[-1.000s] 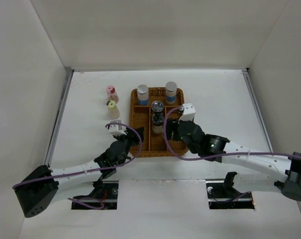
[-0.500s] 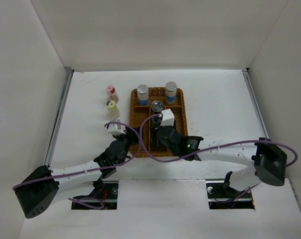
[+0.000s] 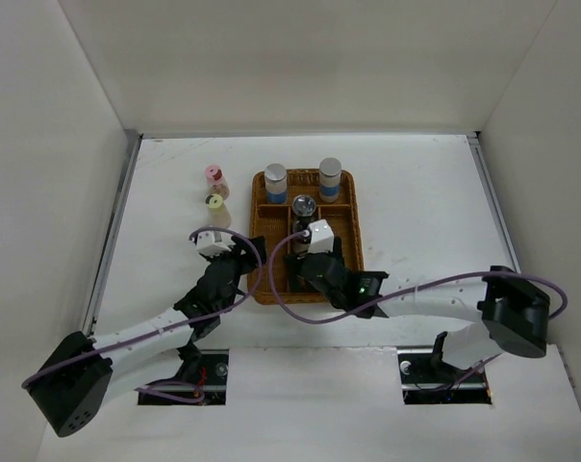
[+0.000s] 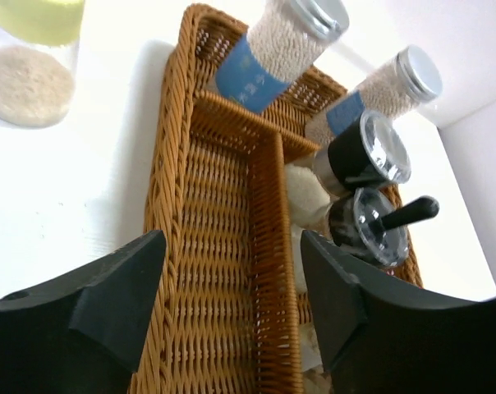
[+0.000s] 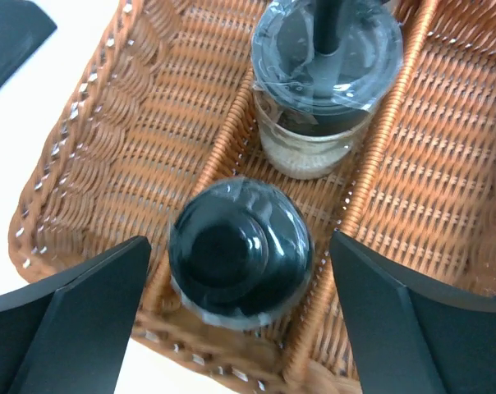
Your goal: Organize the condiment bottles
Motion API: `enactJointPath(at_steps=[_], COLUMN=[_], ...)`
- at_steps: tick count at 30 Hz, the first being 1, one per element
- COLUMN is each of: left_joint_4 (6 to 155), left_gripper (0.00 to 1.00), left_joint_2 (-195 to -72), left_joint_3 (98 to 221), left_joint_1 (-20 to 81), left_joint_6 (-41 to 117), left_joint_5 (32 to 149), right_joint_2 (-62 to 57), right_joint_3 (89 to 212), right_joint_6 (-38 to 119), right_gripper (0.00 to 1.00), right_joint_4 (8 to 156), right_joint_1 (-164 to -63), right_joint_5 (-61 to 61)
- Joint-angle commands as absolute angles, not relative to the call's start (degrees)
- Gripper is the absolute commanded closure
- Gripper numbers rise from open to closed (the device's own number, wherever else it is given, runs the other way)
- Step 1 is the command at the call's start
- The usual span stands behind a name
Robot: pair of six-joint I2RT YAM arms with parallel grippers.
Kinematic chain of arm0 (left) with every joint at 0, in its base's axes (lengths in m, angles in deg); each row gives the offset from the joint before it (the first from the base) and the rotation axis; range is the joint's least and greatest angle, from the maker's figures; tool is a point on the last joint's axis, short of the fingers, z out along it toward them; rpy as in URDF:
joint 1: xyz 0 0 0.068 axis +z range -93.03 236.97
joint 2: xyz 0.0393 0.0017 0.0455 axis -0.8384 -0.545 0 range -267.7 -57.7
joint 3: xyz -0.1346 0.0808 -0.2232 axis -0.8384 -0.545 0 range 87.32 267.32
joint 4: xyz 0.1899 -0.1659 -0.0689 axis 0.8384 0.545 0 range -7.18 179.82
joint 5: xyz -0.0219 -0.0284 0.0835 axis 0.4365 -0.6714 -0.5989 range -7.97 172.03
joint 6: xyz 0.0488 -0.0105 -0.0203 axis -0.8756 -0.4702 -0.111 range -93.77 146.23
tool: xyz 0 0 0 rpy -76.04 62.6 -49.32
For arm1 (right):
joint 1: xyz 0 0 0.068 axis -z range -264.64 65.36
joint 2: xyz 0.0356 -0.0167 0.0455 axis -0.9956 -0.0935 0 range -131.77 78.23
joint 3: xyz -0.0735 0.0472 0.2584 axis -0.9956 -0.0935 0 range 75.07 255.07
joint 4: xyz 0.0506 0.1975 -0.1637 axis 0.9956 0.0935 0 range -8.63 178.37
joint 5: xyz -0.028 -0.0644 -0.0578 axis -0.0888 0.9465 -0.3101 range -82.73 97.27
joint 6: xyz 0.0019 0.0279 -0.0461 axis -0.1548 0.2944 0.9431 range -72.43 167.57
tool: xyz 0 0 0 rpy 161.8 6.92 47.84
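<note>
Three dark-topped bottles stand in the tray's [image 3: 255, 217] narrow middle lane. The right end effector [image 5: 238, 240] hangs over the near one [image 5: 231, 254], its fingers spread to either side and clear of it. The other two stand just behind. Two grey-capped bottles [image 3: 275, 179] [image 3: 330, 174] fill the tray's far compartments. The pink-capped bottle [image 3: 214, 176] and the yellow-capped bottle [image 3: 214, 205] stand out on the counter [image 3: 416, 192], left of the tray. The left end effector [image 4: 231, 246] is also spread and holds nothing, low by the tray's left rim.

The bottles look small, stiff and light, with clear bodies part-filled with grains. Their sides are probably smooth and slippery, and their glossy tops give little purchase. The body just below the cap looks like the safest hold, with the bottle kept upright because it may tip easily.

The wicker floor is ribbed and uneven, so a bottle set down there could rock. The dividers leave little room for fingers beside a bottle. The counter is plain white and flat, with white walls on three sides.
</note>
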State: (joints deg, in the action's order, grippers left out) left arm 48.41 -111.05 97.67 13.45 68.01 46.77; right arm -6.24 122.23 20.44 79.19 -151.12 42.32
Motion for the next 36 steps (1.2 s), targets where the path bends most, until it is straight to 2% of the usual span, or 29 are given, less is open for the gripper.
enactJointPath(at_steps=[1, 4, 7, 9, 10, 12, 13, 15, 17, 22, 24, 28, 36], left_joint_4=[53.53, 59.69, 66.36, 71.28, 73.57, 75.96, 77.10, 78.77, 80.18, 83.25, 85.71, 89.84, 91.26], left_gripper=[0.32, 0.28, 0.24, 0.22, 0.21, 0.19, 0.18, 0.17, 0.15, 0.13, 0.13, 0.15, 0.20], left_joint_2=[-107.63, -106.57, -107.18, -108.24, -109.11, -110.61, -111.66, -113.86, -116.05, -124.22, -127.47, -132.23, -137.85], left_joint_3=[102.86, 106.29, 110.25, 112.97, 114.11, 115.52, 116.57, 119.38, 122.63, 132.65, 136.60, 141.19, 142.42], left_joint_1=[14.65, 15.53, 17.20, 18.86, 20.01, 22.12, 23.52, 26.50, 29.06, 34.95, 35.83, 36.80, 38.12], left_joint_6=[67.81, 66.84, 65.43, 65.34, 65.34, 65.34, 65.08, 64.29, 62.80, 58.40, 57.96, 56.55, 55.94], left_joint_5=[46.70, 46.09, 44.25, 42.32, 40.91, 39.67, 39.58, 39.75, 40.19, 47.04, 48.36, 47.14, 47.67], right_joint_2=[2.01, 10.09, 18.35, 22.93, 24.69, 27.24, 27.95, 28.39, 28.48, 28.14, 27.08, 24.54, 22.33], right_joint_3=[120.87, 117.97, 114.72, 113.92, 113.92, 114.62, 114.80, 114.01, 111.65, 103.83, 102.32, 102.23, 102.85], right_joint_6=[22.87, 24.01, 24.02, 23.58, 23.14, 22.70, 22.35, 21.91, 21.12, 20.50, 19.45, 17.69, 17.95], right_gripper=[0.01, 0.00, 0.04, 0.18, 0.29, 0.59, 0.69, 0.74, 0.72, 0.36, 0.28, 0.21, 0.18], right_joint_4=[74.60, 74.25, 71.89, 70.74, 70.82, 71.43, 71.70, 71.79, 71.09, 65.12, 62.57, 60.89, 60.71], right_joint_1=[-152.00, -151.22, -145.96, -141.83, -140.16, -136.64, -135.06, -132.24, -129.52, -124.86, -122.57, -121.59, -122.30], right_joint_5=[42.69, 41.73, 39.36, 37.43, 37.07, 36.80, 36.72, 36.98, 37.07, 32.16, 29.34, 26.26, 25.82])
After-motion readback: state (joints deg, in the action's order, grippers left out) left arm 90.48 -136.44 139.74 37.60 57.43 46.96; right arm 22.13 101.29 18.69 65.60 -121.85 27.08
